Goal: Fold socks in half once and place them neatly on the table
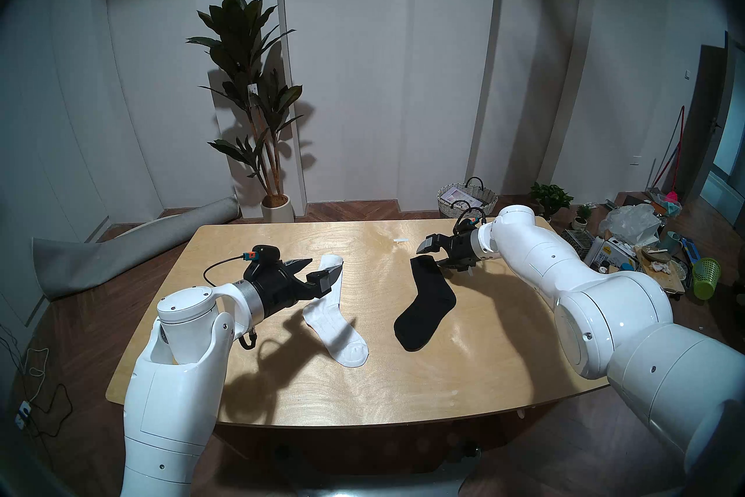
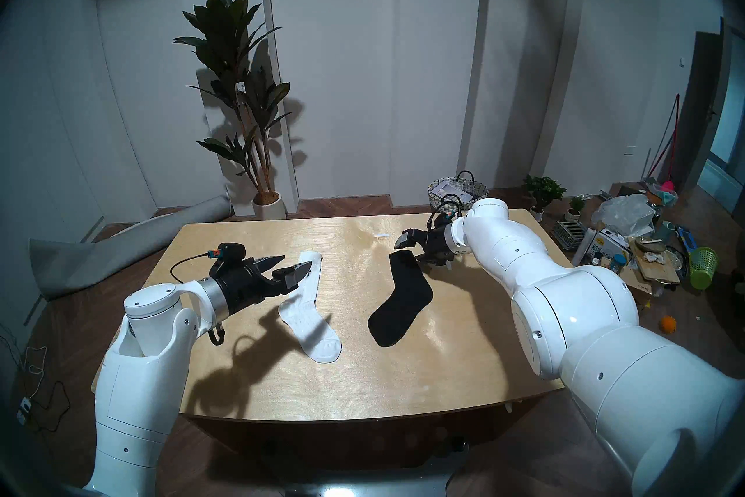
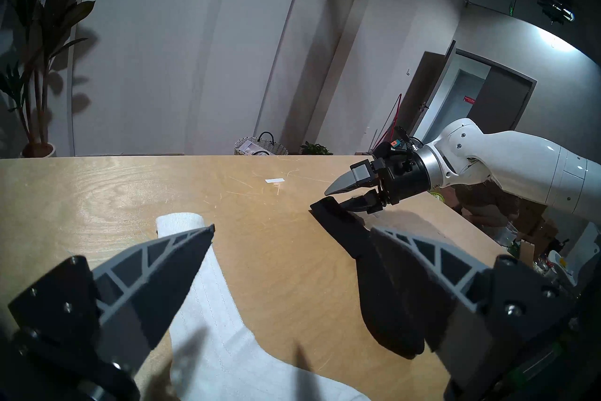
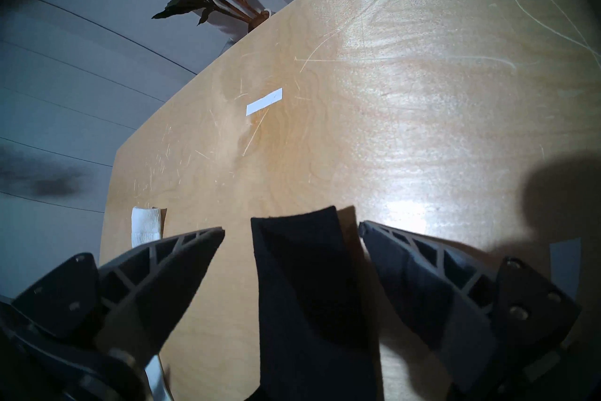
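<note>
Two socks lie flat and unfolded on the plywood table (image 1: 363,383), cuffs toward the far edge. The white sock (image 1: 334,318) (image 2: 310,314) is on the left and the black sock (image 1: 427,302) (image 2: 403,298) on the right. My left gripper (image 1: 320,270) (image 3: 292,229) hovers open over the white sock's (image 3: 211,309) leg, holding nothing. My right gripper (image 1: 429,256) (image 4: 292,228) is open and low at the black sock's (image 4: 309,293) cuff, which lies between its spread fingers without being pinched. The left wrist view also shows the right gripper (image 3: 335,199) there.
A white tape strip (image 1: 401,240) is stuck near the table's far edge. Behind the table stand a potted plant (image 1: 250,101) and a woven basket (image 1: 467,197). A rolled carpet (image 1: 121,250) lies on the floor at left, and a green bin (image 1: 706,276) with clutter sits at right.
</note>
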